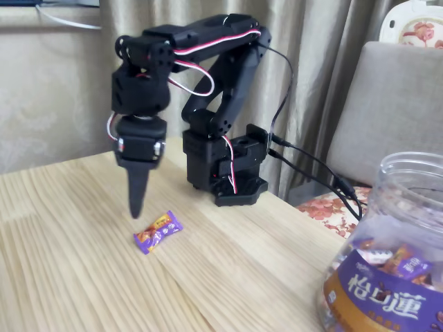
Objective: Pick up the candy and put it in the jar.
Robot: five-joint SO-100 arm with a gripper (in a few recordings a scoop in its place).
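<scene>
One fixed view takes in the scene, and the candy (158, 232) serves as the landmark: a small flat sweet in a purple wrapper with an orange-brown middle and crimped ends, lying slantwise on the pale wooden table (83, 277). Just above it and slightly to its left in the picture hangs the gripper (137, 207), pointing straight down, its dark fingers seen as one narrow tapered wedge with no gap visible between them, so it looks closed or nearly so, and it has hold of nothing; its tip sits near the sweet's left end but apart from it. Up and to the right of the candy stands the black arm (208, 76), folded over at the top, with red and white wires looped along it, its base (232, 176) resting on the table's far edge. Well to the right of the candy, at the lower right corner of the picture, is the jar (398, 263), large, clear and wide-mouthed, with a purple and brown label bearing white characters; similar wrapped sweets show through its wall. Behind the arm, beyond the candy, hang beige curtains (311, 62), and a grey chair back (394, 104) rises above the jar
</scene>
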